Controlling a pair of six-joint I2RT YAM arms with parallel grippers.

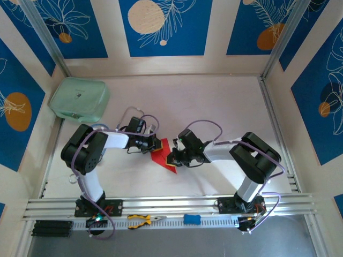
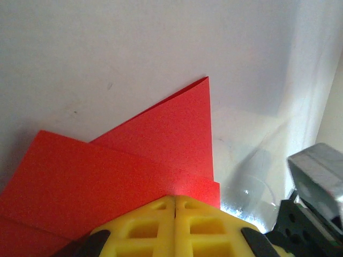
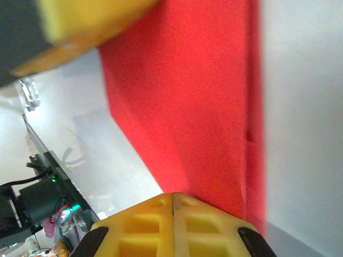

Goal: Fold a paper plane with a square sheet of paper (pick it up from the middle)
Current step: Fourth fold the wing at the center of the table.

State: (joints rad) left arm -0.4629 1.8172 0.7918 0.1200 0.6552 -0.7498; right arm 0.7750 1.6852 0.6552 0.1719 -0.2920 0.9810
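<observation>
The square sheet of paper [image 1: 163,151] lies partly folded on the white table, bright red, with a pointed flap. In the left wrist view the paper [image 2: 161,139] shows a triangular fold over a wider layer. My left gripper [image 1: 156,144] is shut, its yellow fingertips [image 2: 175,199] together and resting on the paper's edge. My right gripper [image 1: 171,159] is shut too, its tips [image 3: 172,195] down on the red paper [image 3: 198,107] from the opposite side. No paper shows between either pair of jaws. A left finger [image 3: 80,27] appears in the right wrist view.
A mint-green pouch [image 1: 80,100] sits at the back left corner. Yellow-handled pliers [image 1: 142,219] and a blue tool [image 1: 192,219] lie on the rail at the near edge. Patterned walls enclose the table on three sides.
</observation>
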